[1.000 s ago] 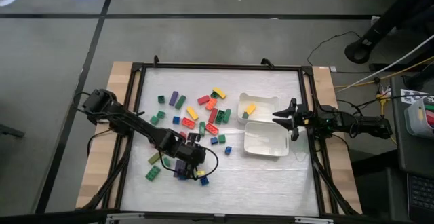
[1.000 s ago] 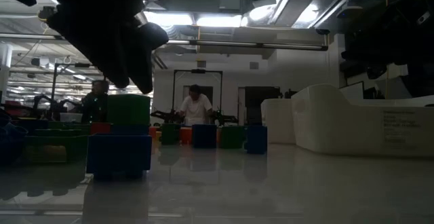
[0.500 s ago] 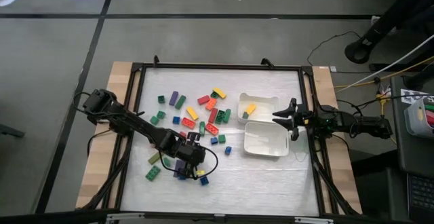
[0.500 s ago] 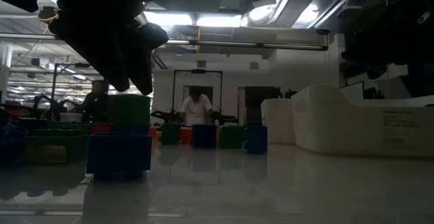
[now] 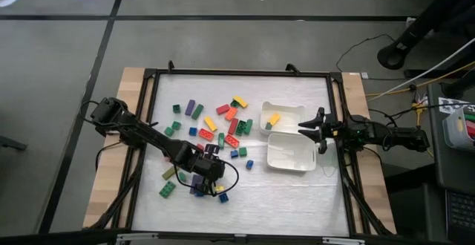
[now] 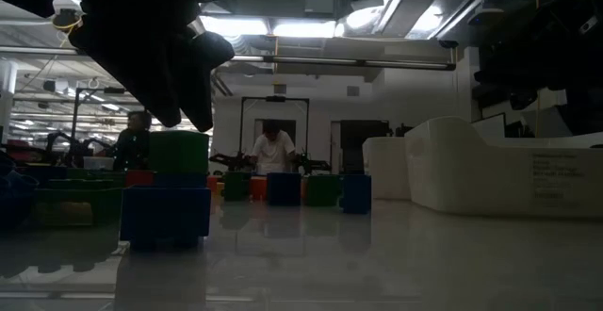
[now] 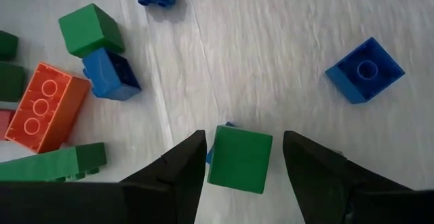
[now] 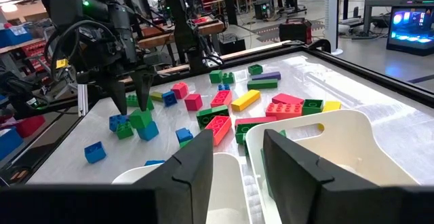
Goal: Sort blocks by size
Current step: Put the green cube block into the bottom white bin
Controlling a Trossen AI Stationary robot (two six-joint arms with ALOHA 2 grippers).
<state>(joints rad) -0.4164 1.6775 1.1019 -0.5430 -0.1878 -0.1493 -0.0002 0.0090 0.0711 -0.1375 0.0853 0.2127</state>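
Observation:
Blocks of several colours lie scattered over the white table (image 5: 245,193), most left of centre (image 5: 215,122). My left gripper (image 5: 208,177) hangs near the front left, pointing steeply down, open. In the left wrist view its fingers (image 7: 244,137) stand on either side of a green cube (image 7: 241,157) without touching it. The low view shows the green cube (image 6: 179,151) resting on top of a blue cube (image 6: 165,212), with the gripper just above it. My right gripper (image 5: 312,130) waits open and level at the right edge, nothing between its fingers (image 8: 239,149).
Two white trays stand at the right: the far one (image 5: 291,110) holds a yellow bar and a green block, the near one (image 5: 291,156) shows bare. An orange bar (image 7: 41,115) and blue cubes (image 7: 366,70) lie close around the green cube. A black frame (image 5: 145,126) rims the table.

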